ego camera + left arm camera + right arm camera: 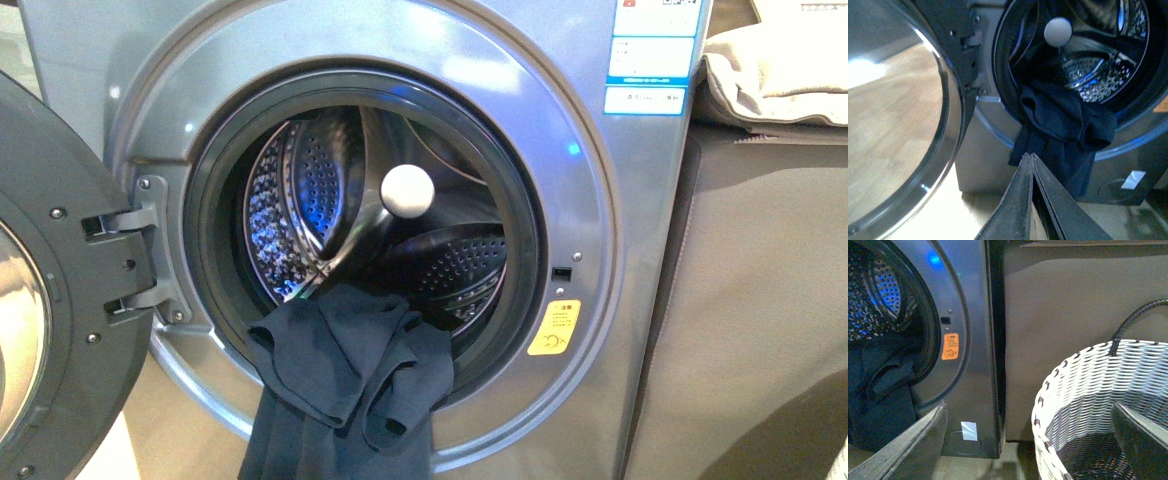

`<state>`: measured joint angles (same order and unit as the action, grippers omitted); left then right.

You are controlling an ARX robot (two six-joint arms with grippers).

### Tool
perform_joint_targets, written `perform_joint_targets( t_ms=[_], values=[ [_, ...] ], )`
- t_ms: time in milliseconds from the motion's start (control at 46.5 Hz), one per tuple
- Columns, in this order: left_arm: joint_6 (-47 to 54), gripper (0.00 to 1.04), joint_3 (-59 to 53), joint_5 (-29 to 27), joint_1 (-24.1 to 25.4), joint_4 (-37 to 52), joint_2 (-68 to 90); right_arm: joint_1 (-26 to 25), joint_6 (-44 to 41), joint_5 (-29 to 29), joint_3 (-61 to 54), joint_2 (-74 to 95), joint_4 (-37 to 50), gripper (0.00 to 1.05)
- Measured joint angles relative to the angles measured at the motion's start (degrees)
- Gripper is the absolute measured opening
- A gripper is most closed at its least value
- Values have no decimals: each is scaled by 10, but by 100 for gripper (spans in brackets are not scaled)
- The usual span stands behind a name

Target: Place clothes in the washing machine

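The silver-grey washing machine [600,250] fills the front view, its dark round door [60,300] swung open to the left. The dark navy clothes [345,370] hang limp over the lower rim of the porthole, part inside the steel drum [300,190] and part trailing down the front. Neither arm shows in the front view. In the left wrist view my left gripper [1031,156] is shut with nothing in it, just below and short of the hanging clothes [1063,125]. My right gripper [1029,407] is open over a white woven basket [1088,385], with the clothes [883,390] off to one side.
A white ball [407,190] sits at the middle of the drum. A grey-brown flat-fronted unit [760,300] stands right of the machine with a folded beige cloth [775,70] on top. The open door's glass [893,125] is close beside my left gripper.
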<state>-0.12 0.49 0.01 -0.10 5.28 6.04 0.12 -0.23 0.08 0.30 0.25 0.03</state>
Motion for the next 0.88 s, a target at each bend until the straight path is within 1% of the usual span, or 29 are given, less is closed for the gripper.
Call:
perform_joint_targets(
  t_ms=[22, 65, 452, 624, 645, 774, 817, 882],
  values=[
    [0, 4, 0, 0, 0, -30, -21, 0, 0, 0, 0, 0, 0, 97],
    [0, 4, 0, 0, 0, -50, -44, 0, 0, 0, 0, 0, 0, 97],
    [0, 4, 0, 0, 0, -52, -58, 0, 0, 0, 0, 0, 0, 97],
    [0, 32, 0, 0, 0, -52, -58, 0, 0, 0, 0, 0, 0, 97],
    [0, 37, 0, 0, 0, -52, -58, 0, 0, 0, 0, 0, 0, 97],
    [0, 59, 0, 0, 0, -52, -58, 0, 0, 0, 0, 0, 0, 97],
    [0, 68, 0, 0, 0, -52, -58, 0, 0, 0, 0, 0, 0, 97],
    [0, 84, 0, 0, 0, -52, -58, 0, 0, 0, 0, 0, 0, 97]
  ],
)
